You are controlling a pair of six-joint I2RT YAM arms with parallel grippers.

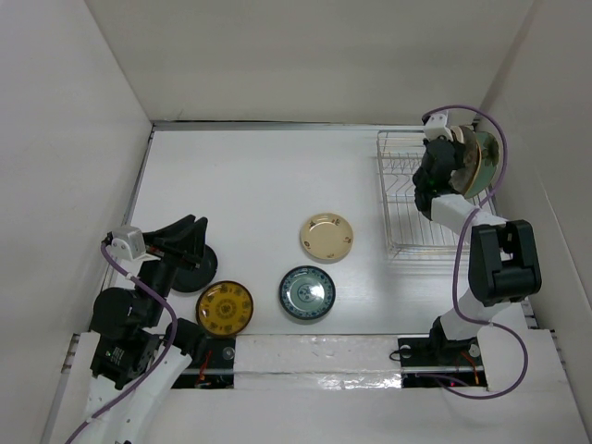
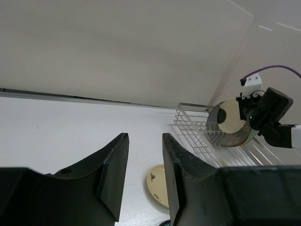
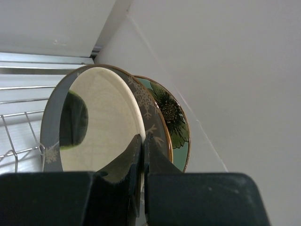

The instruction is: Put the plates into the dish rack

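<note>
The cream plate (image 3: 101, 117) stands upright just beside the grey plate (image 3: 153, 110) at the dish rack's (image 1: 407, 222) far end, near the table's far right corner, its rim clamped in the right gripper (image 3: 143, 140). It is best seated squarely between prongs before release. The left gripper's (image 2: 144, 146) jaws stand apart, empty.

Seven plates (image 1: 326, 238): four flat on table (image 1: 240, 185), three upright at dish rack (image 1: 402, 222). One dish rack.
</note>
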